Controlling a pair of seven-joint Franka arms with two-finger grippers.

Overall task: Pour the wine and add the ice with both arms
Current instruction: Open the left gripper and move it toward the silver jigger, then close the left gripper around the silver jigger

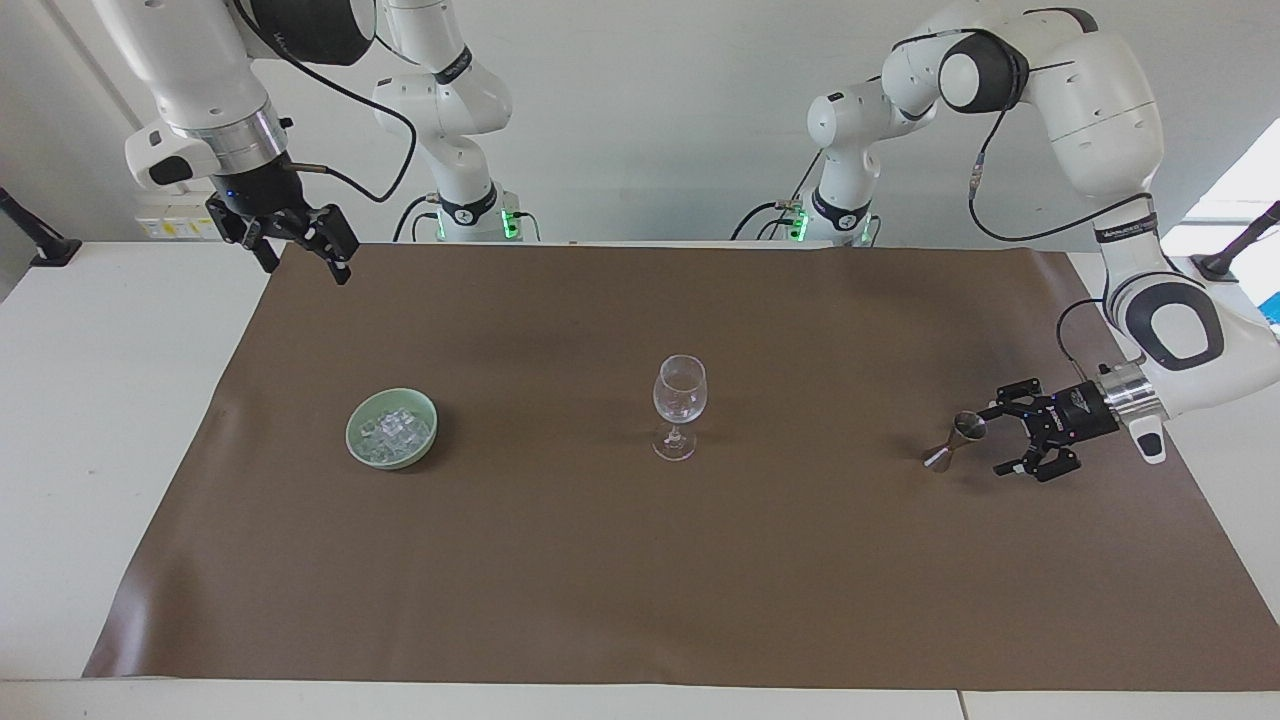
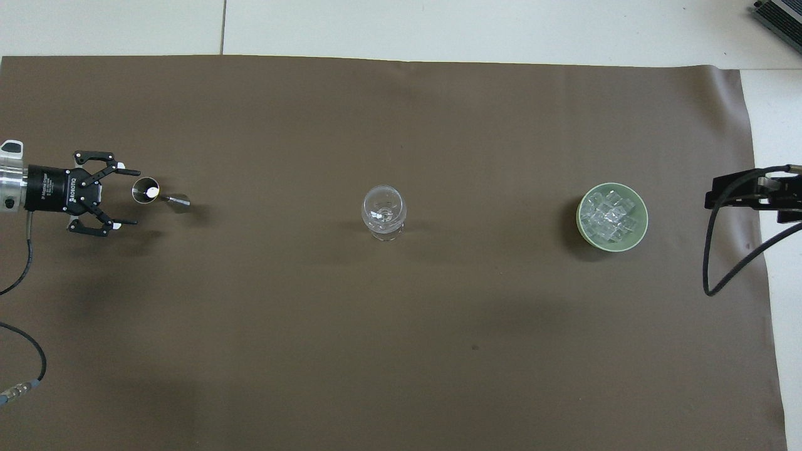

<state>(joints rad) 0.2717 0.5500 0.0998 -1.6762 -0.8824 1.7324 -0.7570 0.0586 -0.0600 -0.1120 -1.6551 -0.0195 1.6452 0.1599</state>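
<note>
White table (image 1: pixel 120 420) under a brown mat (image 1: pixel 640 580) bearing bowl (image 1: pixel 391 429), glass (image 1: pixel 679 405), jigger (image 1: pixel 955 441)

My left gripper (image 1: pixel 997 441) lying low with jaws spread beside the metal jigger (image 1: pixel 956 441), my right gripper (image 1: pixel 300 253) hanging open, clear ice (image 1: pixel 394 432) heaping in the green bowl (image 1: pixel 358 424).

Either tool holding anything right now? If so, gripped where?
Nothing held. Left tool is open beside the metal jigger, not closed on it. Right tool waits open, over the mat's edge at the bowl's end.
</note>
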